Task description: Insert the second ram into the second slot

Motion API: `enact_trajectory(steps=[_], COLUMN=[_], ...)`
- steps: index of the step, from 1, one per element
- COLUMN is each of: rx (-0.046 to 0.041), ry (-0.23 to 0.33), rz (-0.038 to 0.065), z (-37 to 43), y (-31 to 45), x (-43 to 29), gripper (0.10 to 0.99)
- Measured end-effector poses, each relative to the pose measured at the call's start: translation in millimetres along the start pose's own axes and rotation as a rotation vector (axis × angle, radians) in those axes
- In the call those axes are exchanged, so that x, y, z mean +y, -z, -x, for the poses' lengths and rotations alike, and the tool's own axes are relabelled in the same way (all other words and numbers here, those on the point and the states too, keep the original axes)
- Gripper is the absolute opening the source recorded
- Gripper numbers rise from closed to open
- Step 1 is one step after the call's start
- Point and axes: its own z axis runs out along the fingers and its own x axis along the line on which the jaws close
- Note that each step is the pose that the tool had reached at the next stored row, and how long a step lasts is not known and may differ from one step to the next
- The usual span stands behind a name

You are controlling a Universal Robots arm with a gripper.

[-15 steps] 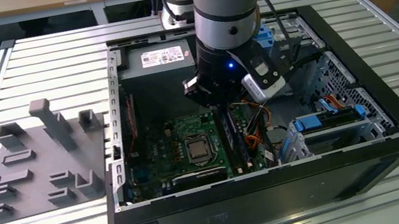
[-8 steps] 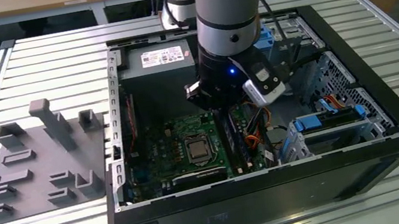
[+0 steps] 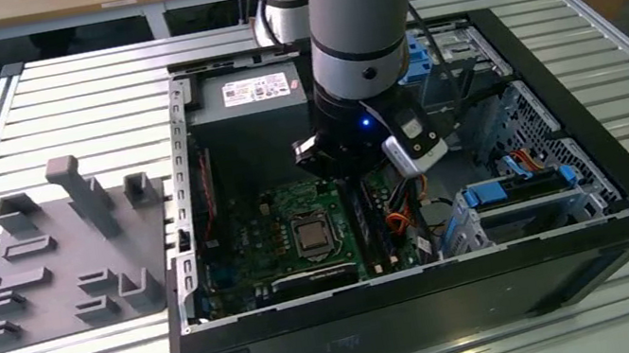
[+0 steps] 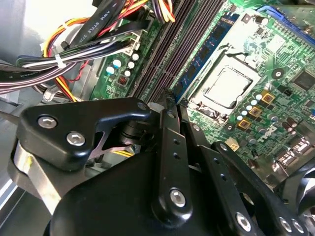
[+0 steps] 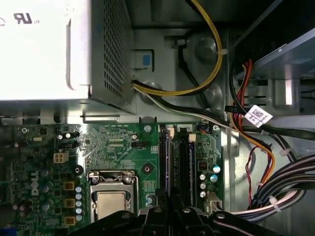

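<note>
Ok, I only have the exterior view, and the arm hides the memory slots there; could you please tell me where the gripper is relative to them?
Observer: In the first wrist view the gripper sits at one end of the memory slots, beside the processor socket.
Operator: Thank you. Is any slot filled?
Observer: In the second wrist view a blue-green memory stick stands in the row on the socket side. I cannot tell whether the gripper holds another.
Operator: Is anything close on the far side of the slots?
Observer: A cable bundle with white ties runs there, apart from the slots.
</note>
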Motion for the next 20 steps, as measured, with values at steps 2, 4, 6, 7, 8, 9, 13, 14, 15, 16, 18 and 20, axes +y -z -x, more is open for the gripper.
enact_trajectory(steps=[2, 4, 6, 7, 8, 9, 13, 14, 15, 16, 18, 20], rx=[0.0001, 0.0001, 0.0003, 0.0010, 0.0014, 0.0014, 0.0015, 0.0015, 0.0015, 0.0014, 0.0014, 0.0014], ry=[0.000, 0.000, 0.000, 0.000, 0.000, 0.000, 0.000, 0.000, 0.000, 0.000, 0.000, 0.000], rz=[0.000, 0.000, 0.000, 0.000, 0.000, 0.000, 0.000, 0.000, 0.000, 0.000, 0.000, -0.001], z=[0.0, 0.0, 0.5, 0.9, 1.0, 1.0, 1.2, 1.2, 1.2, 1.3, 1.3, 1.3], y=[0.0, -0.1, -1.7, -2.8, -4.0, -5.1, -7.1, -7.2, -7.2, -7.2, -7.3, -8.0], x=[0.0, 0.0, 0.1, 0.0, 0.0, -0.1, -3.0, -4.0, -5.1, -6.2, -7.7, -8.0], gripper=[0.137, 0.137, 0.137, 0.137, 0.137, 0.137, 0.137, 0.137, 0.137, 0.137, 0.137, 0.137])
